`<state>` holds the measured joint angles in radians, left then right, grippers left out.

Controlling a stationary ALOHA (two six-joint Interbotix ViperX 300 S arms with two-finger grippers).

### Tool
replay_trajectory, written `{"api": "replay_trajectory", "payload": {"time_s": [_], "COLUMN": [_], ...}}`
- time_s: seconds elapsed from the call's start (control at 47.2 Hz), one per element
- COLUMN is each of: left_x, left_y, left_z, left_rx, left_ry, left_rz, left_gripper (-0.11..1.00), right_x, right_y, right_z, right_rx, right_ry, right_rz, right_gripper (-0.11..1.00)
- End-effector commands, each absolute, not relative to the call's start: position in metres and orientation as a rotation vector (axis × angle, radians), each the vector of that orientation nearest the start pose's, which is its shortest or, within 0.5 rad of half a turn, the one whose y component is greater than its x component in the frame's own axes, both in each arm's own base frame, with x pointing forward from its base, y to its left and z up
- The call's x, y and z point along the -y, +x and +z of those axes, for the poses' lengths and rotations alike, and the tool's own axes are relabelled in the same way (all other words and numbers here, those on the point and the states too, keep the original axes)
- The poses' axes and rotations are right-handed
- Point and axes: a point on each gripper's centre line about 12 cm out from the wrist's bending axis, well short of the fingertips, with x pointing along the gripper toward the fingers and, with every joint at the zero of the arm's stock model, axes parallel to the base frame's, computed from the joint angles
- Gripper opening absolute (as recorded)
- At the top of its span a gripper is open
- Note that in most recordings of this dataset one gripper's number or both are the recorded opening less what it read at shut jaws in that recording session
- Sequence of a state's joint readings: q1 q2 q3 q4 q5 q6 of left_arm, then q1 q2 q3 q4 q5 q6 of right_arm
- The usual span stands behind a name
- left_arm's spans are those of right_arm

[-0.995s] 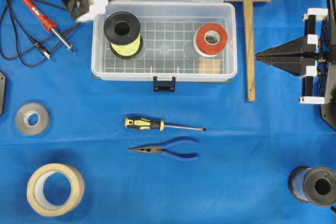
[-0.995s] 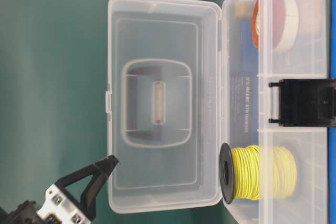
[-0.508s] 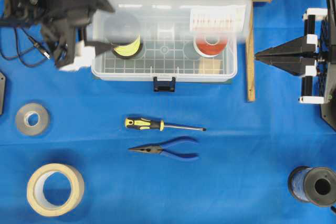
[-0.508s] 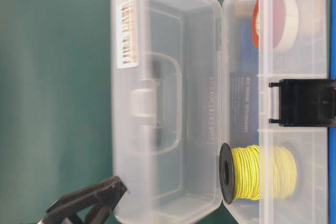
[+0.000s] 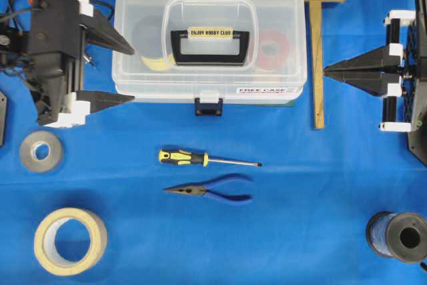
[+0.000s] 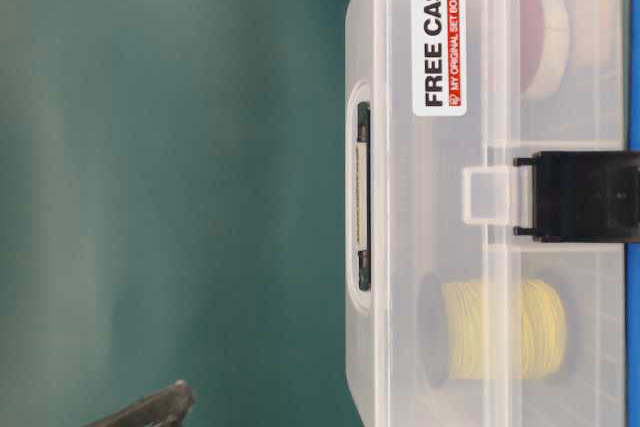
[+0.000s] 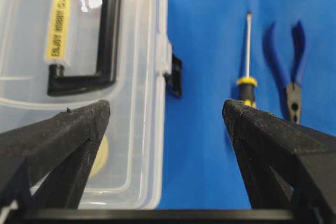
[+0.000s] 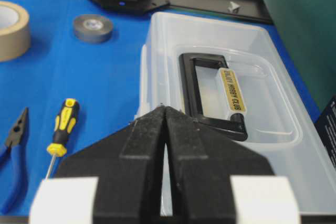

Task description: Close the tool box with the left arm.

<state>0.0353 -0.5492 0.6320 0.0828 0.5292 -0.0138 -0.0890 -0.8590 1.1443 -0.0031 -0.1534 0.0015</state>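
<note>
Clear plastic tool box (image 5: 208, 45): lid down, upper centre; latch seemingly unfastened.
Left black gripper (image 5: 127, 75): spread wide, empty, at box's left end.
Right black gripper (image 5: 328, 70): pressed together.

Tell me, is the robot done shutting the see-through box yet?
Nearly. The tool box lid is down flat, so the closing part looks done. The left arm sits beside the box with its fingers spread, holding nothing. The dark latch at the front still hangs below the lid's tab, so it may not be snapped.
</note>
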Motion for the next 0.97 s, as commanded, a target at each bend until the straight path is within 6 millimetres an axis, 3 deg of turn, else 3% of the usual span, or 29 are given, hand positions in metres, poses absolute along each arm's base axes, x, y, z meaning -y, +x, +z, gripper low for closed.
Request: {"api": "replay_trajectory", "payload": {"time_s": [0.0, 0.317, 0.677, 0.952], "left_x": [-0.013, 0.002, 0.005, 0.005], "left_y": [0.28, 0.227, 0.177, 0.158], "left_z": [0.335, 0.335, 0.277, 0.244], "left_rx": [-0.533, -0.271, -0.127, -0.115], "left_ry": [0.054, 0.005, -0.004, 0.009], "left_rz": [0.052, 0.0, -0.026, -0.029], "left_gripper": [0.9, 0.9, 0.9, 0.9], "right_x": [0.02, 0.02, 0.02, 0.02], "right_y": [0.217, 0.217, 0.217, 0.217], "right_z": [0.272, 0.274, 0.273, 0.273], "right_rx": [-0.12, -0.114, -0.115, -0.118], "right_ry": [0.004, 0.004, 0.004, 0.004], "right_rz": [-0.09, -0.09, -0.09, -0.09], "right_gripper": [0.0, 0.0, 0.0, 0.0]}}
